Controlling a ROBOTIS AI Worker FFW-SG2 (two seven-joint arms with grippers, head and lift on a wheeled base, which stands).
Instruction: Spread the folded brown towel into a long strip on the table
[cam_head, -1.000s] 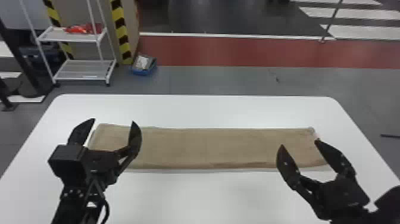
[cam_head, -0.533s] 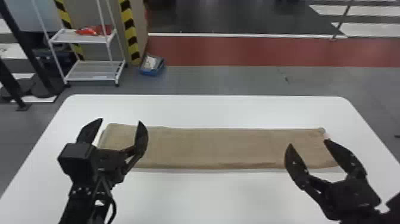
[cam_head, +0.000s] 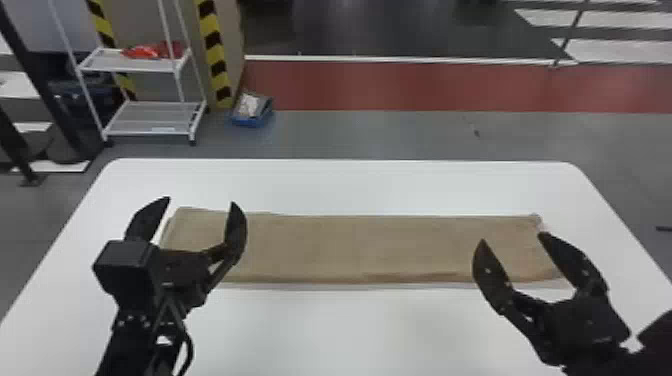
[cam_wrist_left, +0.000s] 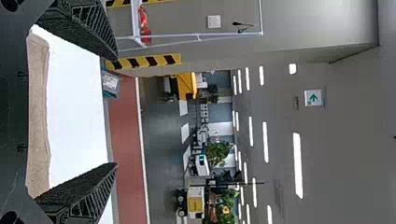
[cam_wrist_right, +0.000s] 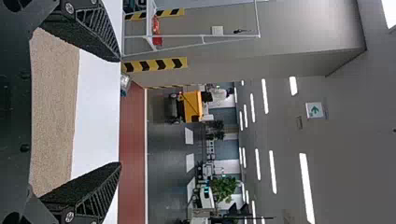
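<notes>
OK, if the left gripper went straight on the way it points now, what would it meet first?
The way looks free: the left gripper seems to point out over the brown towel and beyond the white table. Its tilt is unclear, though, so the tabletop might come first.

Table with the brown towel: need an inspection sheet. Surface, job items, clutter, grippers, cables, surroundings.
Surface: white table, rounded far corners.
Job items: brown towel in a long strip across the table, near edge slightly uneven.
Clutter: blue box on the floor beyond the table.
Grippers: left gripper open near towel's left end; right gripper open near its right end.
Cables: black cable looped on left arm.
Surroundings: white rack, red floor band.
</notes>
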